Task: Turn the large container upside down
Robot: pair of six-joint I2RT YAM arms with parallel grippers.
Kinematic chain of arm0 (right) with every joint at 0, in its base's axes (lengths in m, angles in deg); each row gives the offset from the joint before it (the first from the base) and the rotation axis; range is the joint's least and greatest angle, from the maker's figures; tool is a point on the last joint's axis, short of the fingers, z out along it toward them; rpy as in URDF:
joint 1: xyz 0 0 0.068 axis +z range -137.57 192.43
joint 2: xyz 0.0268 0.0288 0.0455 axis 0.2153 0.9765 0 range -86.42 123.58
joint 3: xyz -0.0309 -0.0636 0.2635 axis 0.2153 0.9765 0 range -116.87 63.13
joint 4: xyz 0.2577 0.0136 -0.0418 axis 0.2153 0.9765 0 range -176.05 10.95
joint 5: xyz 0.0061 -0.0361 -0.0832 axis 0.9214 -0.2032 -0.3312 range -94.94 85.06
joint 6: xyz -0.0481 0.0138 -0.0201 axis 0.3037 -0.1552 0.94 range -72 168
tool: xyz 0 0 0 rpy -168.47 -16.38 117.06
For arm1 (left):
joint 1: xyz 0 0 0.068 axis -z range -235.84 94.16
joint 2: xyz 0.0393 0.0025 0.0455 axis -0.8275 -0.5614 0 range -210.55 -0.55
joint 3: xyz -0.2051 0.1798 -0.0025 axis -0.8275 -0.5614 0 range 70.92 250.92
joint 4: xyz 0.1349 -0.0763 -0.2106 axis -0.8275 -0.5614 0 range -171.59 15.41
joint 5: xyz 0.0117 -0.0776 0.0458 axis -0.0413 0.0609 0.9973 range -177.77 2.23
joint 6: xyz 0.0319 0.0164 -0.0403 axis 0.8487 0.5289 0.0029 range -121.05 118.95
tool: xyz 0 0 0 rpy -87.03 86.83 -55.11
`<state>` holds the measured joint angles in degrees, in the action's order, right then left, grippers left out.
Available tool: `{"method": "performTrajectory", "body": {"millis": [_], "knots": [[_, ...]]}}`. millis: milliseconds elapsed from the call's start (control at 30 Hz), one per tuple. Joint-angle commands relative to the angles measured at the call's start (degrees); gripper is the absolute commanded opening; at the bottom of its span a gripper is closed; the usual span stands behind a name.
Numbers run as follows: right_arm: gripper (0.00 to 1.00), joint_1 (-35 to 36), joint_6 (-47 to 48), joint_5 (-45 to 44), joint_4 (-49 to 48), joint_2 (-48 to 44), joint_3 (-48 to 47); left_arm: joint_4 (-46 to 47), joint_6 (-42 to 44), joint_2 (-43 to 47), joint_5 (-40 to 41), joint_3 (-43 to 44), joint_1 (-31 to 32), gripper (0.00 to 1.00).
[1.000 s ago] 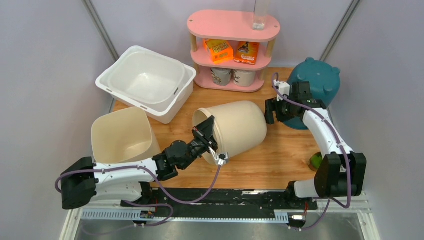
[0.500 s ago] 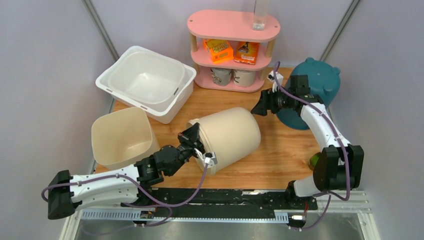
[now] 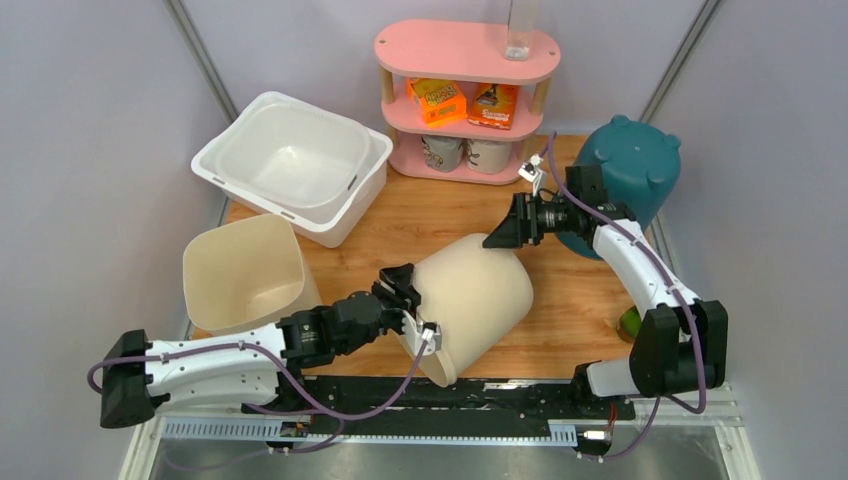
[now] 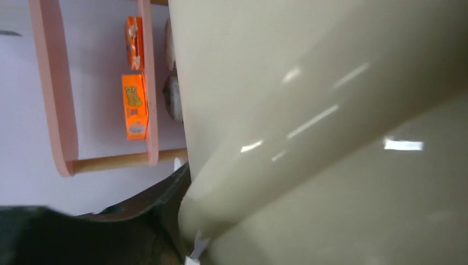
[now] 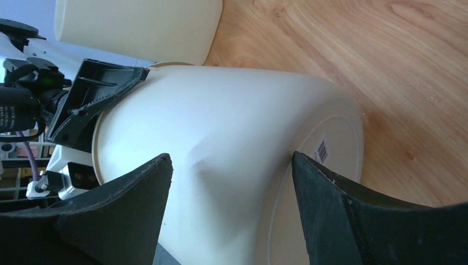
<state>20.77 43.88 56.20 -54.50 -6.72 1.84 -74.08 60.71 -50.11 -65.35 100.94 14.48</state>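
The large container (image 3: 475, 290) is a cream bucket lying tilted on the wooden table, mouth toward the near edge and base toward the far right. My left gripper (image 3: 405, 295) is at its rim. In the left wrist view one dark finger (image 4: 160, 204) lies against the outside of the rim (image 4: 232, 182); the other finger is hidden. My right gripper (image 3: 497, 238) is open at the upper base end. In the right wrist view its fingers (image 5: 127, 204) straddle the container's wall (image 5: 232, 127) near the barcoded base, without pinching it.
A smaller cream bin (image 3: 245, 275) stands just beyond the left arm. A white tub (image 3: 290, 165) sits at the back left, a pink shelf (image 3: 465, 60) with boxes and mugs at the back. An upturned teal pot (image 3: 630, 160) and a green object (image 3: 632, 322) are at the right.
The container has rolled so its mouth points toward the near edge. My left arm drew back with the rim. My right gripper moved left onto the base end.
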Motion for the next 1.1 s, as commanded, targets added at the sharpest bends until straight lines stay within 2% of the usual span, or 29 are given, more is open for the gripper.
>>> {"method": "performTrajectory", "body": {"millis": [0,200,267,367,467,633,700,900,1067], "knots": [[0.81,-0.20,-2.94,5.96,3.94,-2.69,-0.05,-2.80,2.53,-0.48,0.73,1.32,0.25,0.68],[0.81,-6.36,-1.34,6.17,5.17,-1.75,-1.64,-10.82,4.09,0.11,3.04,10.75,0.21,0.96],[0.81,-7.48,-0.51,6.10,5.74,-0.97,-2.53,-14.72,5.04,0.23,3.05,14.37,0.23,0.99],[0.81,-7.72,-0.42,6.44,5.86,-0.35,-4.25,-22.84,5.22,0.29,2.26,21.33,0.21,1.00],[0.81,-9.85,0.06,6.63,6.26,-0.13,-6.28,-36.91,4.46,0.69,-0.35,26.91,0.25,1.00],[0.82,-9.94,1.98,5.49,6.18,-0.46,-5.77,-58.18,-2.06,-2.09,-4.70,39.50,0.26,1.00],[0.81,-9.92,1.48,4.36,4.59,-0.78,-3.89,-64.55,-4.20,-3.28,-6.96,40.78,0.29,1.00],[0.81,-9.92,1.70,3.82,3.91,-1.98,-1.88,-59.57,-7.18,-6.91,-3.93,36.84,0.25,1.00],[0.81,-9.92,1.68,2.94,3.63,-3.37,0.16,-48.37,-1.42,-12.81,-3.49,33.85,0.16,0.98]]}}
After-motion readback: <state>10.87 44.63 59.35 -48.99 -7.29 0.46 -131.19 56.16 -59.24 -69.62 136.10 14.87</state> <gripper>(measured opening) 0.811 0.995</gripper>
